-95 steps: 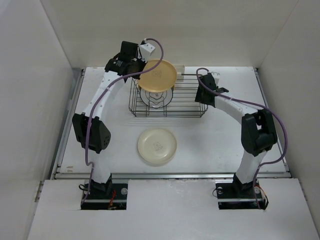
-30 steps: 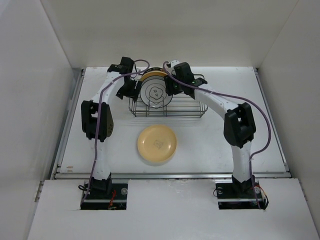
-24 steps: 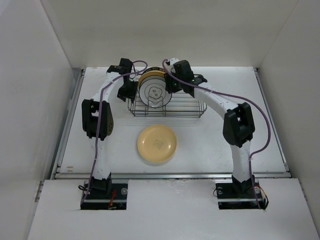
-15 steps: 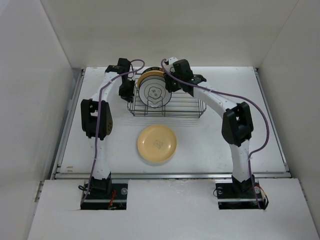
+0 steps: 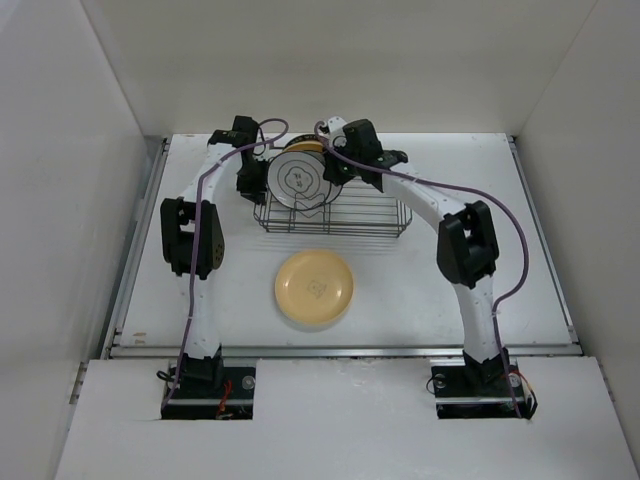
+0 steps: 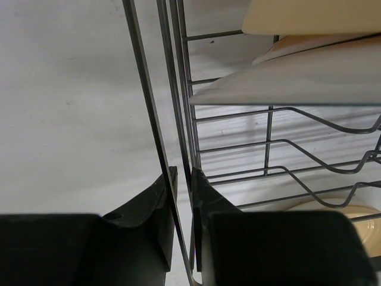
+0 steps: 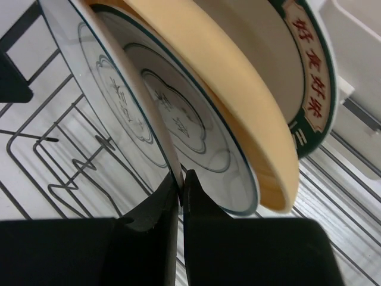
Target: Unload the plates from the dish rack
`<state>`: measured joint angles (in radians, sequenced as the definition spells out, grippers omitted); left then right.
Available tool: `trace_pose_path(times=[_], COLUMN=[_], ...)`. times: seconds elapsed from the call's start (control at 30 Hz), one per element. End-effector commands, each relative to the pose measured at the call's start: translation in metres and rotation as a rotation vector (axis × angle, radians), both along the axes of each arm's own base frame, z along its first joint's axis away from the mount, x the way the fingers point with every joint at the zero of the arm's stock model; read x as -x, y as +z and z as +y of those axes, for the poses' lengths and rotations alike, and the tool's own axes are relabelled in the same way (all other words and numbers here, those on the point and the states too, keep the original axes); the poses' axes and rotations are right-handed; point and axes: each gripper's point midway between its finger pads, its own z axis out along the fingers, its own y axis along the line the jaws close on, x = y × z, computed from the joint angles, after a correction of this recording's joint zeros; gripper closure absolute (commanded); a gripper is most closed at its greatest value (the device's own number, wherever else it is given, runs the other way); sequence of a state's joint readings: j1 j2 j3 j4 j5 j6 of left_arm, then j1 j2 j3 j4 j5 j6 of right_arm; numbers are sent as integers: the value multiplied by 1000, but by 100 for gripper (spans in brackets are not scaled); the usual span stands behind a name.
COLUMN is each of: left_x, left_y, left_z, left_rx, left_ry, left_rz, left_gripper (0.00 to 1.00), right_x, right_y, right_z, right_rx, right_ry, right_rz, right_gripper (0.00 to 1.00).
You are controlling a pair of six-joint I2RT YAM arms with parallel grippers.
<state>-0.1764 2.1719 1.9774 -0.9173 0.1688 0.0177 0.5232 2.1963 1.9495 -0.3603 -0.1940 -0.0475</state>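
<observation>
The dish rack (image 5: 345,212) stands at the back of the table with several plates upright in it. My right gripper (image 7: 180,176) is shut on the right rim of the front white plate (image 7: 98,83), which has a thin dark rim (image 5: 298,180). Behind it stand a second white plate (image 7: 190,131), a yellow plate (image 7: 238,89) and a green-rimmed plate (image 7: 306,71). My left gripper (image 6: 183,179) is shut on the upright wires of the rack's left end (image 6: 161,89). From above, the left gripper (image 5: 251,180) and right gripper (image 5: 334,172) flank the front plate.
A yellow plate (image 5: 314,288) lies flat on the table in front of the rack, on top of another plate. White walls close in the table on the left, back and right. A raised metal lip (image 5: 340,350) runs along the near edge.
Both grippers have closed, the left on the rack's end wires, the right on the front white plate's rim. That plate has shifted slightly left and up.
</observation>
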Motion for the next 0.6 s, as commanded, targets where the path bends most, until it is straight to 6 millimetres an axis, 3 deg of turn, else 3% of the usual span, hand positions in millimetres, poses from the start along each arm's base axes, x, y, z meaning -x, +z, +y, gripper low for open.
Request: trace_pose_path(times=[0.0,0.1,0.13,0.33,0.37,0.43,0.47,0.53,0.57], left_x=[15,17,18,17,19,18,18,19,18], left_y=[4,4,0,0,2,2,2,3,3], left_z=[-10,-11,-12,-11,-10,-7,-7,-10,-5], left_rx=[13,24,25,42,42,48,48,65,69], left_ry=[-78,-71,-62,-27,-26,4,5,35,59], left_rz=[46,59,70,78,78,82,82,91,93], left_gripper=[100,100,100,100,100,100,100,100,100], right_x=[8,9,11,16,23,28,36,42,46], right_y=[37,58,80,145,171,189,209,215,207], right_z=[7,1,-3,-35,-42,-48,-52,-52,-51], right_rx=[-64,-67,-84,-144,-181,-231,-254,-267,-251], right_ry=[-12,-60,-76,-244,-264,-288,-288,-271,-252], right_rz=[-37,-86,-128,-290,-332,-368,-396,-400,-370], right_gripper=[100,100,100,100,100,100,100,100,100])
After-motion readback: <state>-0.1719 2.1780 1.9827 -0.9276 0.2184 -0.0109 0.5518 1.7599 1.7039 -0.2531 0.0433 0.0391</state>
